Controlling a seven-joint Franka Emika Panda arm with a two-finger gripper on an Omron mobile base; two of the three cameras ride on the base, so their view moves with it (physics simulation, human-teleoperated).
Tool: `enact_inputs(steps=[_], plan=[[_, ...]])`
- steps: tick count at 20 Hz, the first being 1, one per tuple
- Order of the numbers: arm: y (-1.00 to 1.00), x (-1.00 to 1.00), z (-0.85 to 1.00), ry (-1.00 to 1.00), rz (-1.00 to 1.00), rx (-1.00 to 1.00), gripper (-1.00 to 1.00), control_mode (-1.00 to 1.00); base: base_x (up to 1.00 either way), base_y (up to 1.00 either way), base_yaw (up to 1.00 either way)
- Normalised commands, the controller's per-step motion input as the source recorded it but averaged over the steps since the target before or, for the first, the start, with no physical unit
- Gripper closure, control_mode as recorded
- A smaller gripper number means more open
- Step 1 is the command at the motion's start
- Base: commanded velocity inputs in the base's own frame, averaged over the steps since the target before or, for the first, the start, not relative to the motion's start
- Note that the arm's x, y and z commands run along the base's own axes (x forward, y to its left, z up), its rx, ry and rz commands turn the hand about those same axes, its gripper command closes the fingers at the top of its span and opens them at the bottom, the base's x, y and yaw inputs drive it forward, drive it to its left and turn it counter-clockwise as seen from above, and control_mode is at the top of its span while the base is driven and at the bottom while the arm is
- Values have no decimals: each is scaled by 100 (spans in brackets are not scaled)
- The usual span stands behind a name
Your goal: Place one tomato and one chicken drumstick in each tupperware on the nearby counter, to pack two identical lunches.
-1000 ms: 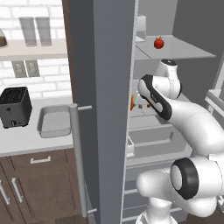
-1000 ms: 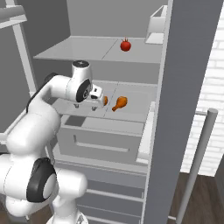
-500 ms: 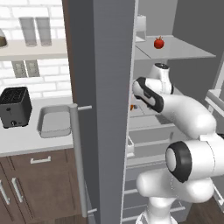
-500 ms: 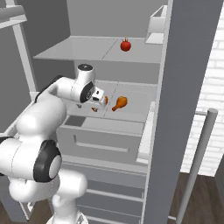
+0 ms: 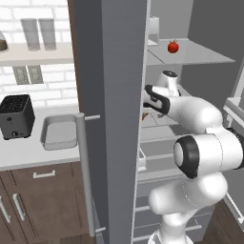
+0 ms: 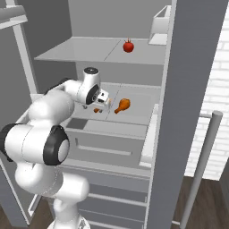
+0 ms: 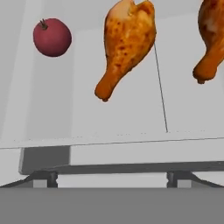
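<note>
In the open fridge, my gripper (image 6: 104,102) hangs open over the middle shelf (image 6: 138,109), holding nothing. One chicken drumstick (image 6: 122,105) lies just right of it; a second drumstick (image 6: 96,110) peeks out under the hand. The hand view has a drumstick (image 7: 124,43) straight ahead of the gripper (image 7: 111,177), another drumstick (image 7: 212,39) at the right edge and a tomato (image 7: 52,37) at upper left. A tomato (image 6: 129,46) (image 5: 173,46) sits on the upper shelf. A grey open tupperware (image 5: 59,132) stands on the counter (image 5: 28,152), left of the fridge.
The grey fridge door (image 5: 114,119) with its long handle (image 5: 83,171) stands open between the counter and the arm. A black toaster (image 5: 15,116) stands on the counter's left. A white bin (image 6: 160,24) sits on the inside of the door, beside the upper shelf. Drawers lie below the middle shelf.
The arm has reached further into the fridge, bringing the hand right, closer to the drumsticks. The jaws stayed open. Food has not moved.
</note>
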Motion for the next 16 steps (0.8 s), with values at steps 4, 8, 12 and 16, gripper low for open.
enact_inputs(steps=[4,8,12,16], plan=[[0,51,-37,0,0,0,-100,-100,0,0,0],[0,63,-35,2,0,0,-100,-100,0,0,0],[0,60,-29,5,0,0,-100,-100,0,0,0],[0,62,-32,2,0,0,-100,-100,0,0,0]])
